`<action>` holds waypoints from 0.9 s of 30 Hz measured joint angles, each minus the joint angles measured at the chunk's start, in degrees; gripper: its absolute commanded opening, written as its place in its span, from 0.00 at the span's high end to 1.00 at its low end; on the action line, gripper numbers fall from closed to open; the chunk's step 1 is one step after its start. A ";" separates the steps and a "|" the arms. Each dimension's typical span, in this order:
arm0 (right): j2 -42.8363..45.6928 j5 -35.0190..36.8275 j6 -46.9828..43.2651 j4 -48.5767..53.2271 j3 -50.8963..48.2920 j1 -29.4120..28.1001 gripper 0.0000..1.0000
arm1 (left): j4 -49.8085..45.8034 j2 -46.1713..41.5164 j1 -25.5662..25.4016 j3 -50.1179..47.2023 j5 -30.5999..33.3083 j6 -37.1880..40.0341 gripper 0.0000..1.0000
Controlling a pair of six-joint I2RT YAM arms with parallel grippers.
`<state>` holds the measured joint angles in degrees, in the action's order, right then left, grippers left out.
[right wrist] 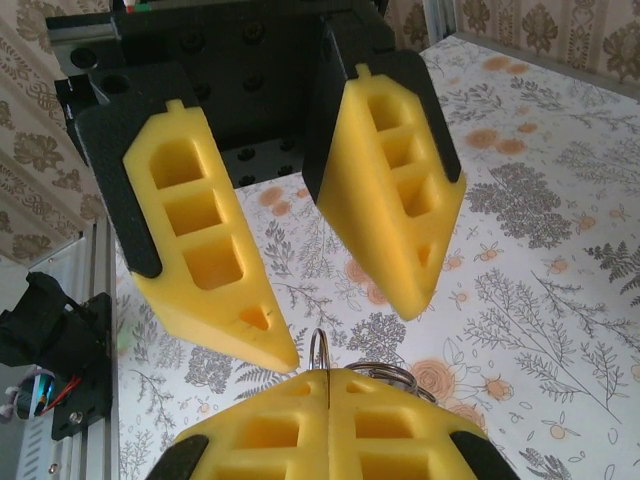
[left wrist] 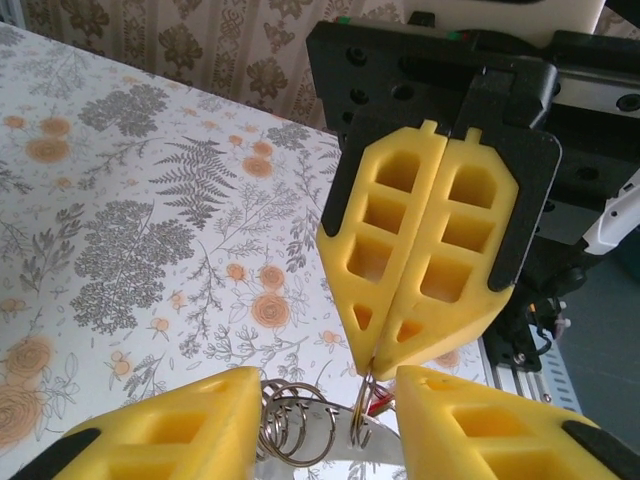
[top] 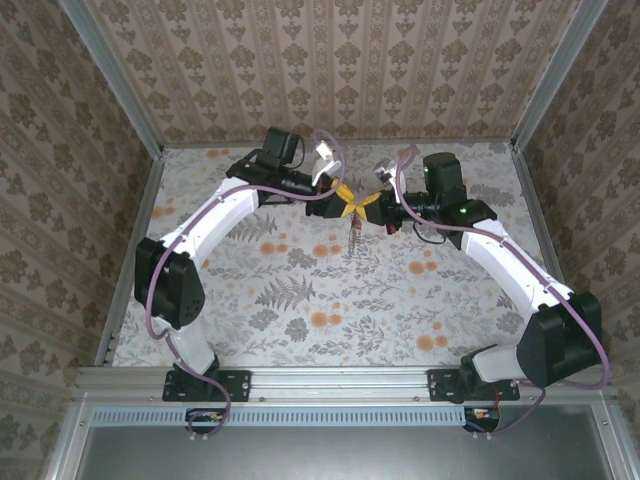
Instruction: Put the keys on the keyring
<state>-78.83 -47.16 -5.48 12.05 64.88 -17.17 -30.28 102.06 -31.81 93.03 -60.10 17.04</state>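
Observation:
Both grippers meet above the middle of the table. My right gripper is shut, pinching a thin metal split ring edge-on between its yellow fingertips. A small red end of the keys shows just behind that ring. Below hangs the keyring, a flat silvery band with several split rings threaded on it. My left gripper is closing, one finger on each side of the band and the pinched ring. The keyring's lower part is in view.
The floral tablecloth lies beneath, well below the hanging keyring. Patterned walls close in the back and sides. An aluminium rail with both arm bases runs along the near edge.

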 measured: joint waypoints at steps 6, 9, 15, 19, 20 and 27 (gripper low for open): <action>0.00 0.02 -0.17 0.00 0.00 0.02 1.00 | -0.94 0.24 0.00 0.04 -0.87 0.87 0.75; 0.00 0.02 -0.17 -0.02 0.00 0.02 1.00 | -1.14 0.24 -0.04 0.09 -1.62 1.22 0.78; 0.00 0.11 -0.15 -0.02 0.00 0.02 1.00 | -1.95 0.26 -0.04 0.17 -2.56 2.12 0.93; 0.00 0.22 -0.15 -0.02 0.00 0.02 1.00 | -2.16 0.26 -0.04 0.17 -2.73 2.45 1.00; 0.00 0.22 -0.15 -0.02 0.00 0.00 1.00 | -2.16 0.26 -0.02 0.17 -2.73 2.51 1.00; 0.00 0.24 0.07 -0.07 0.00 0.00 1.00 | -2.08 0.26 -0.04 0.17 -2.73 2.49 1.00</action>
<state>-78.83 -46.92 -5.41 11.99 64.88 -17.17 -32.36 102.32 -31.86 93.21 -62.83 19.53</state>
